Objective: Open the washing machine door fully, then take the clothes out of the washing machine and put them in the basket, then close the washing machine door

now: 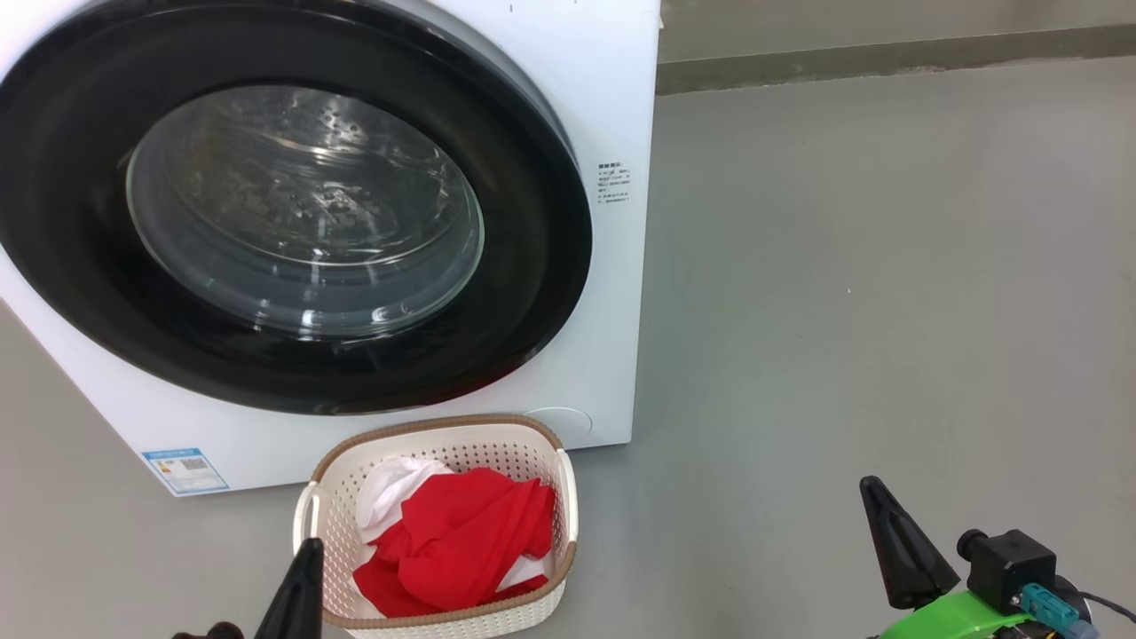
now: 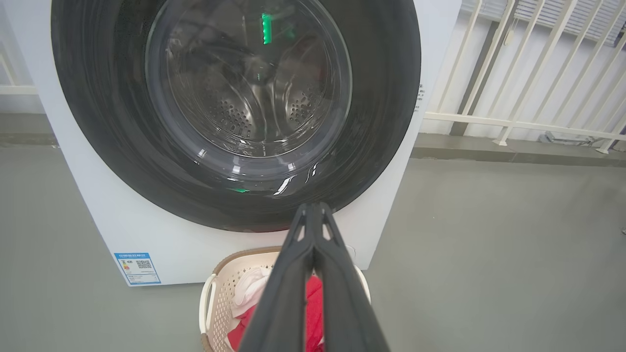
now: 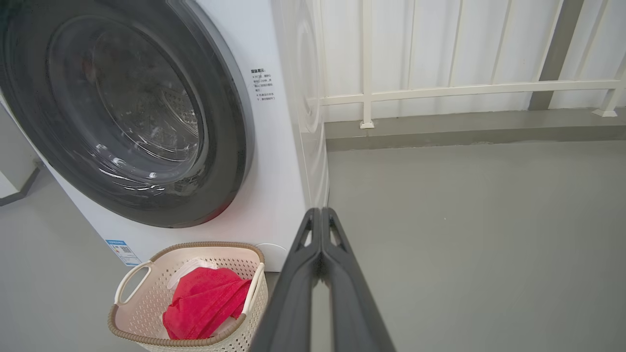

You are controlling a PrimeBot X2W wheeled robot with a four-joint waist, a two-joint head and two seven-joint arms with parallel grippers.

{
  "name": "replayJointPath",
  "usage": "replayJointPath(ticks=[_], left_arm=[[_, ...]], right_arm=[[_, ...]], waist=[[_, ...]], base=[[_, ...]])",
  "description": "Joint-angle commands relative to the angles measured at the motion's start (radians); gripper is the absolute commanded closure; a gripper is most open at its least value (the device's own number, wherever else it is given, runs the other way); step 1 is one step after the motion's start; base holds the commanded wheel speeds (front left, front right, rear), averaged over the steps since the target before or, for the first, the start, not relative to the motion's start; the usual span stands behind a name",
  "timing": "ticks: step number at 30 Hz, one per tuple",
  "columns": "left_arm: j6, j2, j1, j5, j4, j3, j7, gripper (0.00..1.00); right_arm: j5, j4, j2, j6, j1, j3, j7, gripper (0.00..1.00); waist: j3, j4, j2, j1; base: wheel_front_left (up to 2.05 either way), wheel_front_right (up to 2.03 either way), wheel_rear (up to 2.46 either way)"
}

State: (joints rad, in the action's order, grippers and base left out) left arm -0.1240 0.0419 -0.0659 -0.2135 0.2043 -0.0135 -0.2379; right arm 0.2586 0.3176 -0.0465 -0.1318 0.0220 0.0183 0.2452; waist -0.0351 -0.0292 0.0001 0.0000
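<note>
I judge all 3 steps done: washing machine door [image 1: 293, 213] closed at upper left, clothes [image 1: 461, 532] in the basket [image 1: 497, 453] at bottom centre, left gripper [image 2: 313, 207] and right gripper [image 3: 321, 210] pressed together, empty.

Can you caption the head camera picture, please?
Washing machine door shut, clothes in the basket, left gripper and right gripper closed, empty.

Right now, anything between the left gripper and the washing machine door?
Nothing visible. The left gripper, shut, points at the lower rim of the closed washing machine door; the basket with the red clothes stands on the floor below that line.
</note>
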Motion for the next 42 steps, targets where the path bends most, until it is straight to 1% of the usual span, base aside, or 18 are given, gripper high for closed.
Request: replayJointPath(ticks=[1, 4, 7, 9, 37, 38, 39, 42], left_arm=[[0.0, 0.005, 0.02, -0.027, -0.023, -0.008, 0.004, 1.0], [0.0, 0.005, 0.023, -0.061, -0.023, -0.011, 0.013, 1.0], [-0.001, 0.005, 0.026, -0.095, -0.021, -0.013, 0.021, 1.0], [-0.001, 0.005, 0.029, -0.117, -0.019, -0.014, 0.027, 1.0], [-0.002, 0.006, 0.064, -0.423, -0.005, -0.034, 0.104, 1.0], [-0.002, 0.006, 0.066, -0.434, -0.004, -0.035, 0.107, 1.0], [-0.002, 0.006, 0.069, -0.468, -0.003, -0.038, 0.116, 1.0], [-0.002, 0.006, 0.072, -0.49, -0.002, -0.039, 0.121, 1.0]], right_arm=[[0.031, -0.027, -0.003, 0.0, -0.028, -0.003, -0.003, 1.0], [0.064, -0.03, -0.003, 0.0, -0.03, -0.006, -0.012, 1.0], [0.097, -0.031, -0.003, 0.0, -0.032, -0.01, -0.021, 1.0], [0.118, -0.031, -0.003, 0.0, -0.034, -0.012, -0.027, 1.0], [0.413, -0.041, -0.003, 0.0, -0.058, -0.041, -0.106, 1.0], [0.423, -0.041, -0.003, 0.0, -0.058, -0.042, -0.109, 1.0], [0.456, -0.042, -0.003, 0.0, -0.061, -0.045, -0.118, 1.0], [0.478, -0.043, -0.003, 0.0, -0.063, -0.047, -0.124, 1.0]], waist=[[0.0, 0.0, -0.0001, 0.0008], [-0.001, 0.001, -0.0001, 0.0023], [0.001, 0.002, -0.0001, 0.0005], [0.003, 0.002, -0.0001, 0.0002], [0.011, 0.009, -0.0001, 0.0], [0.012, 0.009, -0.0001, 0.0], [0.013, 0.01, -0.0001, 0.0], [0.013, 0.01, -0.0001, 0.0]], base=[[0.0, 0.0, 0.0], [0.0, 0.0, 0.0], [0.0, 0.0, 0.0], [0.0, 0.0, 0.0], [0.0, 0.0, 0.0], [0.0, 0.0, 0.0], [0.0, 0.0, 0.0], [0.0, 0.0, 0.0]])
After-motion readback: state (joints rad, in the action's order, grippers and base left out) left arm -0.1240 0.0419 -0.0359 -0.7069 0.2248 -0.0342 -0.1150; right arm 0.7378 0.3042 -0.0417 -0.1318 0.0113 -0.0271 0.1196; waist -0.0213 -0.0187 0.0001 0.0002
